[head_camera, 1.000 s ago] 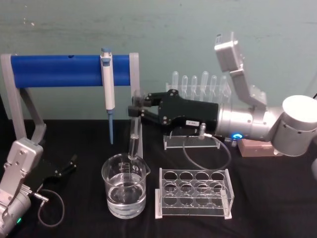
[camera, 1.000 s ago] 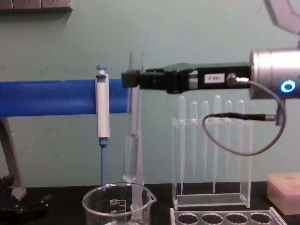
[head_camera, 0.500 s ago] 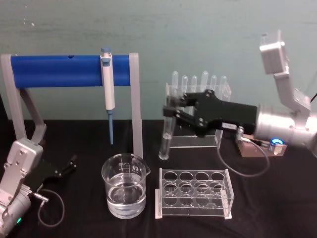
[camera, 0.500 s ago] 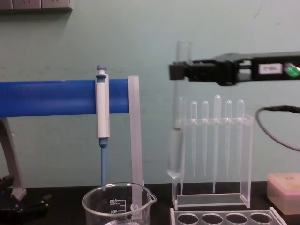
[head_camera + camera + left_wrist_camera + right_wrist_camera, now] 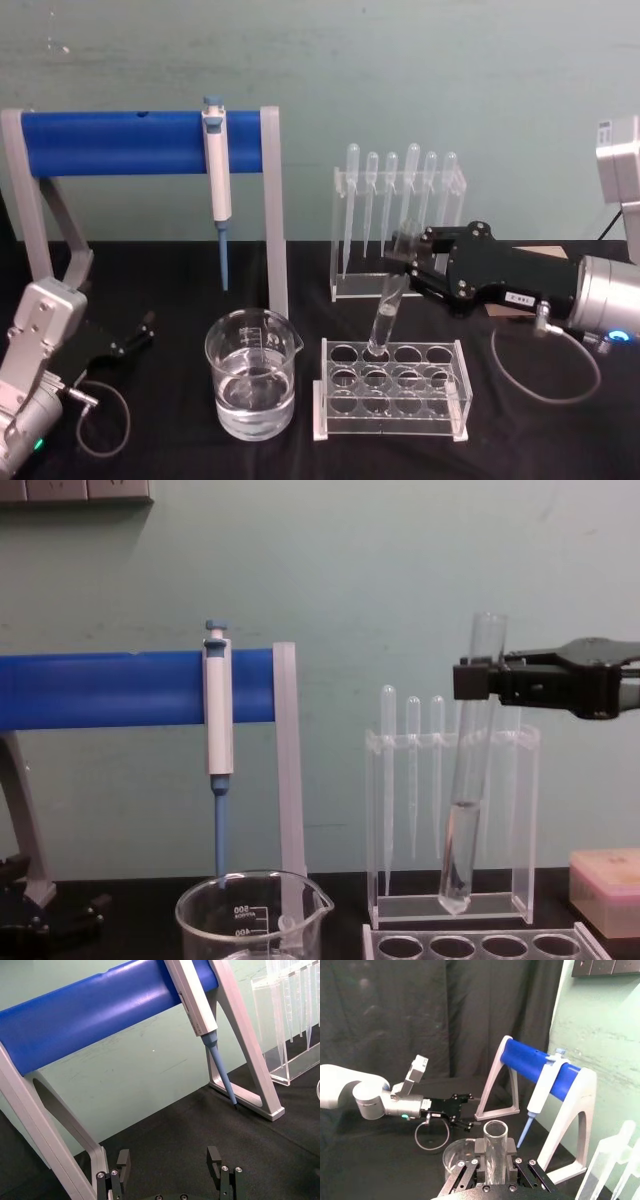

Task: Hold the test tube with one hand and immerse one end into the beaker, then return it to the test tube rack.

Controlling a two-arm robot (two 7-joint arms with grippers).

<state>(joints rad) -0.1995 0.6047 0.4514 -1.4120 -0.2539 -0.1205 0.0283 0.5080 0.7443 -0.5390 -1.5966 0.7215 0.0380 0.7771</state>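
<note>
Glass test tube (image 5: 388, 308) now over the rack, carried clear of the beaker (image 5: 252, 375).
Right gripper (image 5: 412, 262) has moved right from beside the blue stand (image 5: 140, 142) and lower; fingers closed on the tube's upper part, tube tilted, rounded end at a back-row hole of the clear tube rack (image 5: 393, 391). Left gripper (image 5: 170, 1166) parked low at left, fingers apart, empty. Beaker unmoved, liquid inside.

One test tube (image 5: 390, 296), one beaker (image 5: 252, 388), six pipettes (image 5: 400, 200), one pipettor (image 5: 217, 175).
</note>
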